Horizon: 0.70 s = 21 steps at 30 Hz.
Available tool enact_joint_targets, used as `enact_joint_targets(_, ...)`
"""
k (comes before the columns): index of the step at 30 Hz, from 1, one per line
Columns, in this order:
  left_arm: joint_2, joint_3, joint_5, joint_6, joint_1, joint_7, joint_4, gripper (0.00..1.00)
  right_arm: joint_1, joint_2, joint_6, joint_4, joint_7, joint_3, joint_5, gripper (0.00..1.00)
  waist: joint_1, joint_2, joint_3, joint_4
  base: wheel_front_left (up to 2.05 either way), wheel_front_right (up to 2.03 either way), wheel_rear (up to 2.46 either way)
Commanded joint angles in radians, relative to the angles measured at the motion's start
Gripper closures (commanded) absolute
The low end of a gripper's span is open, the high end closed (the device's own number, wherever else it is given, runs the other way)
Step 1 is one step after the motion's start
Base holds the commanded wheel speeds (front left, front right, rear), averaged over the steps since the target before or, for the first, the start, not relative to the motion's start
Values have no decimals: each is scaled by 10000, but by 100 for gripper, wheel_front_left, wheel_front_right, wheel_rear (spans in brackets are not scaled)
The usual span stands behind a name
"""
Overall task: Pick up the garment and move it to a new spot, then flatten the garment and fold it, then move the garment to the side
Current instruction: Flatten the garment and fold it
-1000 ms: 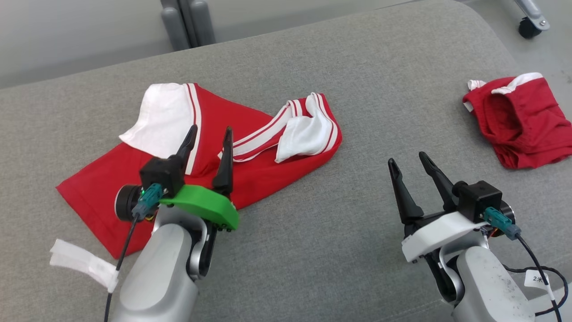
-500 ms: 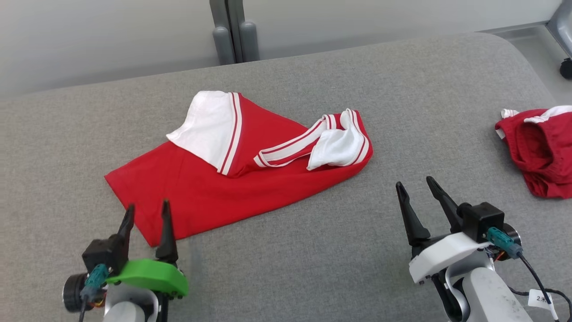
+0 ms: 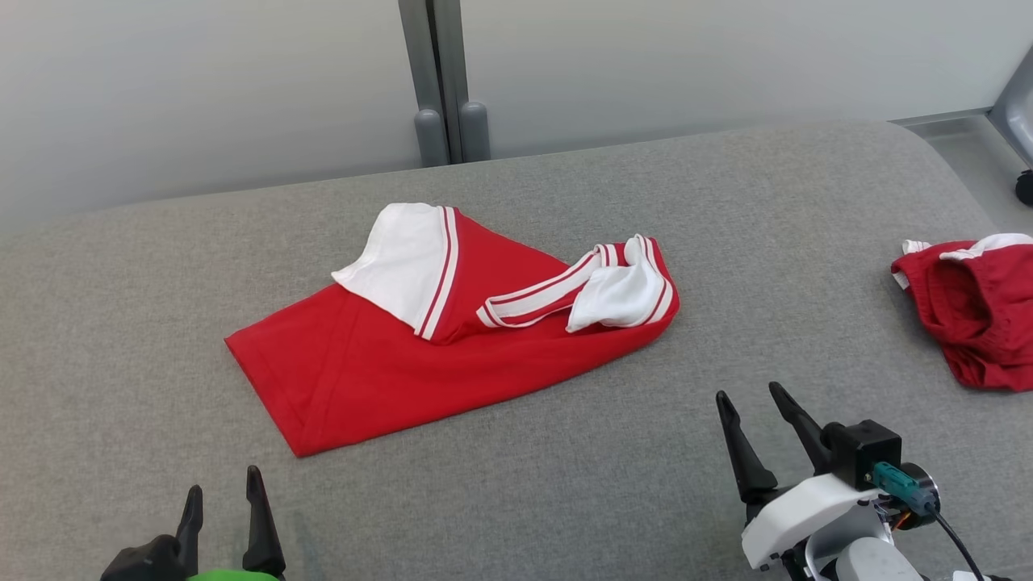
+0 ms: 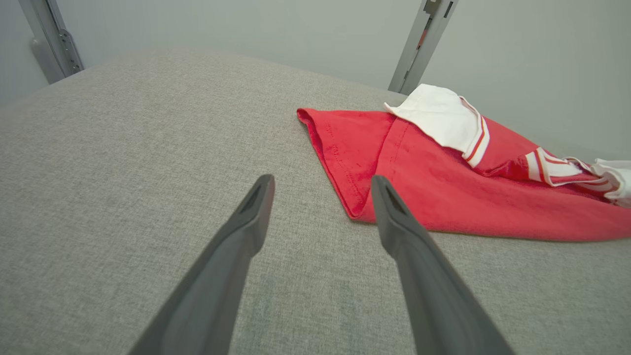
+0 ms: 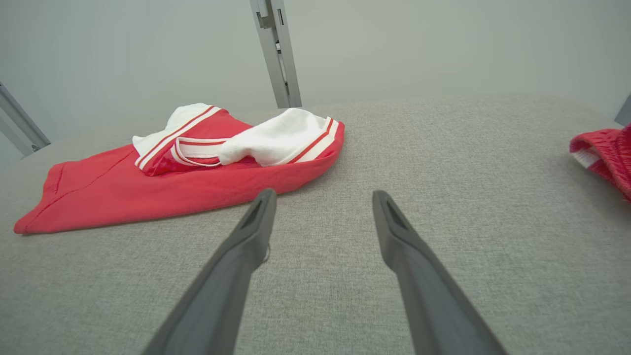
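A red short-sleeved knit shirt with white sleeves and red-and-white striped trim (image 3: 420,363) lies loosely folded near the middle of a grey woven-fabric padded surface (image 3: 565,484), which may be a couch seat rather than a tabletop; that is hard to tell. The shirt's hem corner points toward the robot's left, and its bunched white sleeve and striped collar lie toward the right. The left tool (image 3: 223,484) hovers at the near left edge, its two dark fingers spread apart and holding nothing, near the hem corner in the left wrist view. The right tool (image 3: 749,393) stands at the near right, likewise released and empty, apart from the shirt. A crumpled darker red garment with white edging (image 3: 968,323) rests well off at the far right. A grey metal post (image 3: 442,81) rises behind the surface against a pale wall (image 3: 202,97)
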Motion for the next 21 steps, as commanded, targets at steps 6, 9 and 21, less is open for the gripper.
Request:
enact_joint_targets(6, 24, -289, -149, 35, 11, -1, -12, 0, -113, -32, -16, 16, -15, 162, -207, 0, 0, 0, 270, 224, 0, 0, 0)
enact_joint_targets(9, 25, -500, -193, 7, -266, -1, 64, 0, -527, -32, -16, 79, -15, 445, -323, 0, 0, 0, 568, 412, 0, 0, 0)
enact_joint_targets(21, 27, -1598, -468, 103, -1387, -1, 151, 0, -3757, -37, -16, 2304, -15, 2586, -23, 0, 0, 0, 1933, 1542, 0, 0, 0)
